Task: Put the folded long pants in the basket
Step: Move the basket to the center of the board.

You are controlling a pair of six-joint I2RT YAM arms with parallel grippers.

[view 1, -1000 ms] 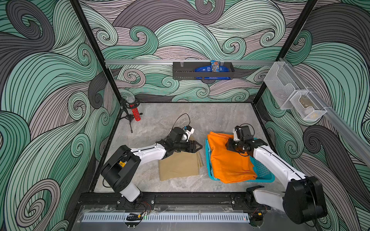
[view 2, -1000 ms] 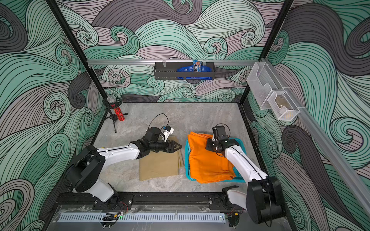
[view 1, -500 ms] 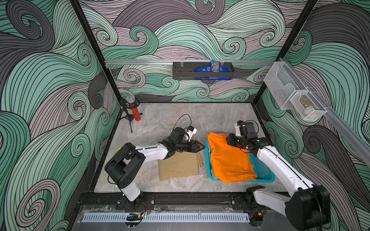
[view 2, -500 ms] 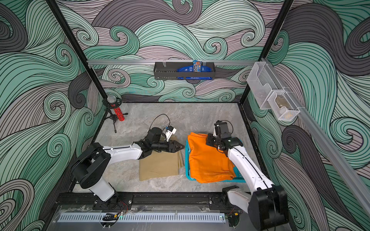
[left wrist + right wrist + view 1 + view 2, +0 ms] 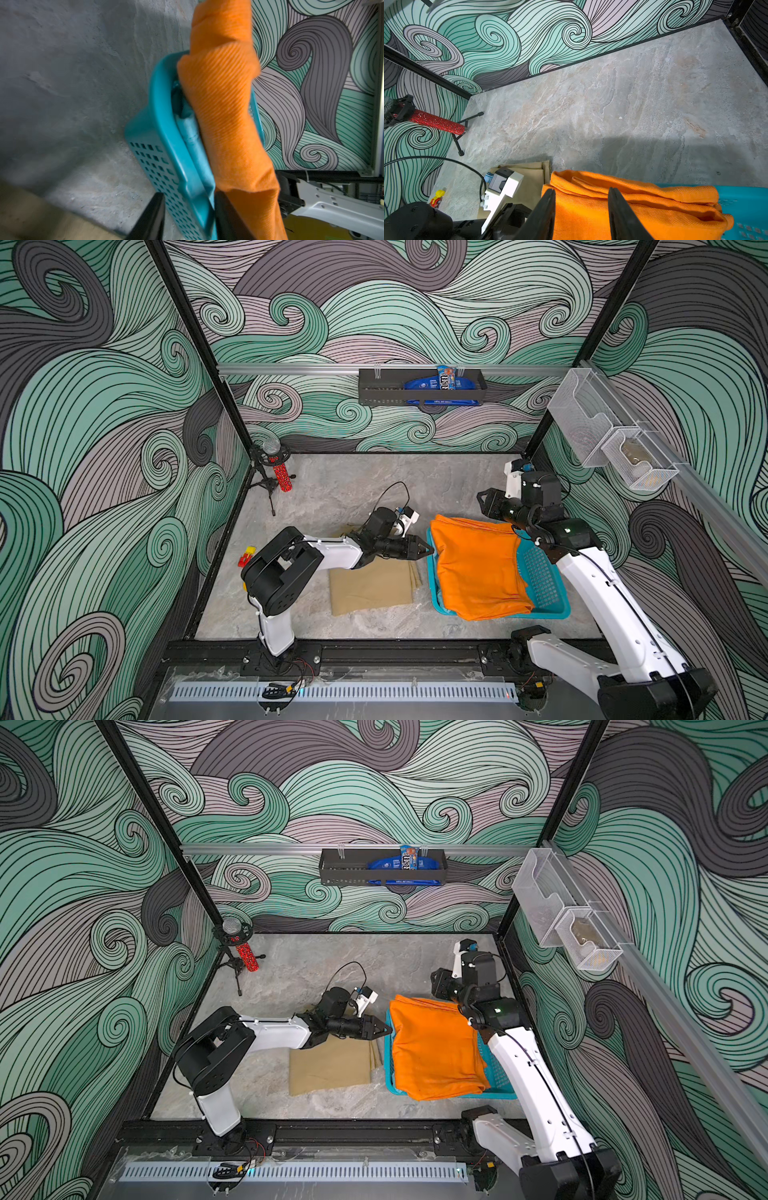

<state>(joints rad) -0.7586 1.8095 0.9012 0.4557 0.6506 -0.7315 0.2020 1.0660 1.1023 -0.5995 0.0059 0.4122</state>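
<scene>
In both top views the basket (image 5: 542, 585) sits right of centre on the table (image 5: 353, 489), with the orange pants (image 5: 478, 568) draped over it and spilling past its near rim. The left wrist view shows me the light blue pants (image 5: 192, 143) tucked beneath them, while the tan pants (image 5: 370, 589) lie flat just left of the basket. My left gripper (image 5: 428, 549) is open at the basket's left wall, and my right gripper (image 5: 581, 190) hovers over the orange pants' far edge, fingers apart, holding nothing.
</scene>
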